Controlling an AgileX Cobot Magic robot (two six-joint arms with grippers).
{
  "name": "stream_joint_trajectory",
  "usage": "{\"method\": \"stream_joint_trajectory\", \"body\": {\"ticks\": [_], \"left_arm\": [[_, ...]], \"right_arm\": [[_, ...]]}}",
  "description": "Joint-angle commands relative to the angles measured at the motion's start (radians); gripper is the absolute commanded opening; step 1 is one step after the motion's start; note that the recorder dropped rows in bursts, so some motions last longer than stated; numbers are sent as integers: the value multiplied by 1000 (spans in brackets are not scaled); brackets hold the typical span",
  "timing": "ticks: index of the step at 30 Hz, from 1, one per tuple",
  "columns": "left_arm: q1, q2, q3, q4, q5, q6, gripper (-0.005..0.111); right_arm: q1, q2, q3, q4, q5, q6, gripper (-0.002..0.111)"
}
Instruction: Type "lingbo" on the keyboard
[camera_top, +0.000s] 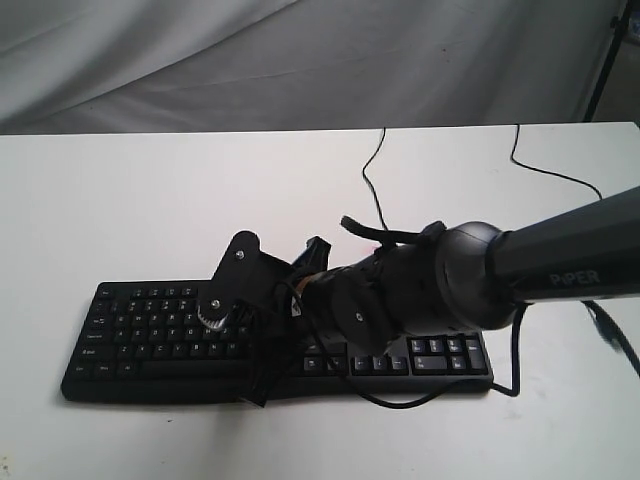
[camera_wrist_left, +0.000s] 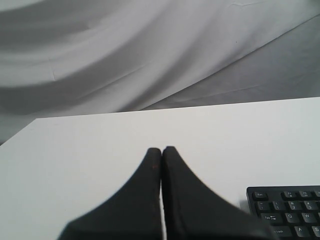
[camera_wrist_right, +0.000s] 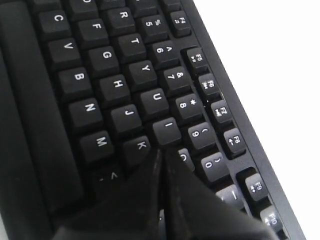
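**Right arm down over the keyboard, both end effectors closed**

The right arm (camera_top: 560, 265), marked PiPER, comes in from the table's right edge and crosses above the keyboard (camera_top: 140, 340). The right end effector (camera_wrist_right: 162, 152) has its fingers pressed together into one point. That point sits among the I, K and O keys. Whether it is pushing a key down cannot be told.

The keyboard lies in the middle of the table (camera_top: 120, 200), parallel to its far edge. A thin cable (camera_top: 375, 180) runs from behind the arm to the far edge.

The left end effector (camera_wrist_left: 161, 149) is also pressed together, holding nothing, over bare table near the keyboard's Esc corner.
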Motion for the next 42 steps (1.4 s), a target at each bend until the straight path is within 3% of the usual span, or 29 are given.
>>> {"method": "stream_joint_trajectory", "body": {"ticks": [1,23,32,42], "left_arm": [[-4,3,5,-1,-4,-3,1],[-4,3,5,-1,-4,-3,1],[-4,3,5,-1,-4,-3,1],[-4,3,5,-1,-4,-3,1]], "right_arm": [[-2,-2,-6,-11,-10,-10,0],[-2,-29,-9,-2,-6,-6,0],[-2,35,-162,-15,77,-4,0],[-2,60,-174,-34,107,-5,0]]}}
